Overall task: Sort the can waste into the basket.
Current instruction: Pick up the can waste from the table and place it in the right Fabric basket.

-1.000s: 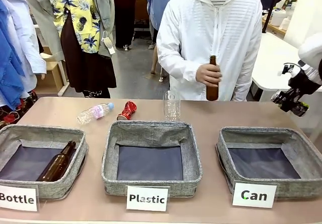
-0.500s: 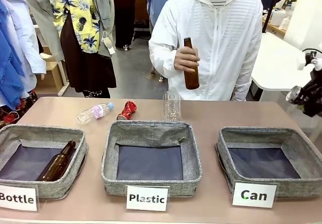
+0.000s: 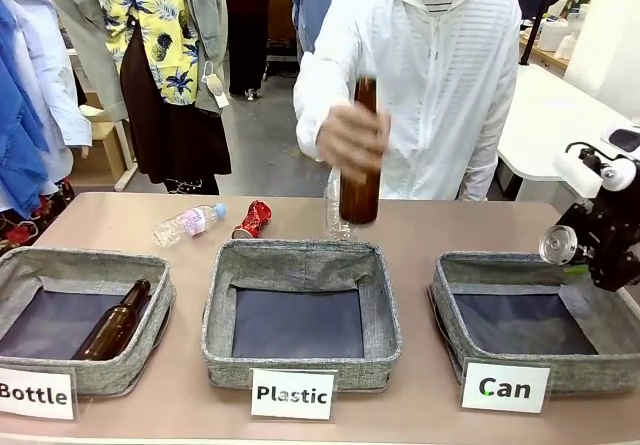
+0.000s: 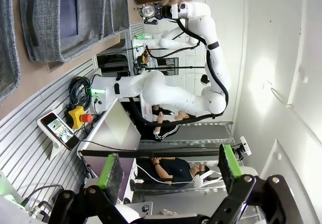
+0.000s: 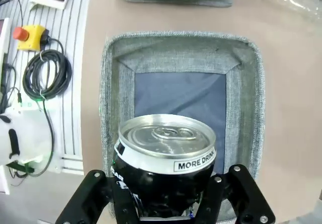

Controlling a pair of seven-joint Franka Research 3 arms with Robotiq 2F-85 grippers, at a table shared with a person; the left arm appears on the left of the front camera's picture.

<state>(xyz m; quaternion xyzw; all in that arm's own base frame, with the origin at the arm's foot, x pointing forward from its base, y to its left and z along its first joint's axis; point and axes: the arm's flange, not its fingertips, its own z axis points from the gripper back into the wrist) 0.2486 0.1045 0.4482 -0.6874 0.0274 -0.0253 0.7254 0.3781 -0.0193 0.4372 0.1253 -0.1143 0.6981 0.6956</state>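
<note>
Right gripper (image 3: 598,253): jaws closed on the black can (image 3: 557,244), one finger on each side of its dark body; the right wrist view shows the same hold (image 5: 166,196).
Black can, attitude: tipped on its side, silver end with ring-pull facing picture left in the front view; rim print "MORE DRINK" is legible on the can in the right wrist view (image 5: 166,151).
Black can, position: in the air above the Can basket (image 3: 520,266), over its far right part, clear of rim and lining. From the wrist, the basket (image 5: 183,45) lies directly beyond the can, dark lining bare.
Can basket, marking: white card lettered "Can" (image 3: 505,387) against its near wall.
Left gripper (image 4: 170,166): jaws wide apart, nothing between the green pads (image 4: 110,171); it points away from the table into the room.
Red can (image 3: 253,219): lying on the table (image 3: 415,265) beyond the Plastic basket (image 3: 300,255), just beside a clear plastic bottle (image 3: 190,223). Well apart from the Can basket.
Person's hand (image 3: 350,137): blurred, gripping a brown bottle (image 3: 360,185) upright above the far side of the Plastic basket.
Bottle basket (image 3: 80,261): holds one brown glass bottle (image 3: 113,320), lying slanted on the lining.
Plastic basket, contents: lining bare.
</note>
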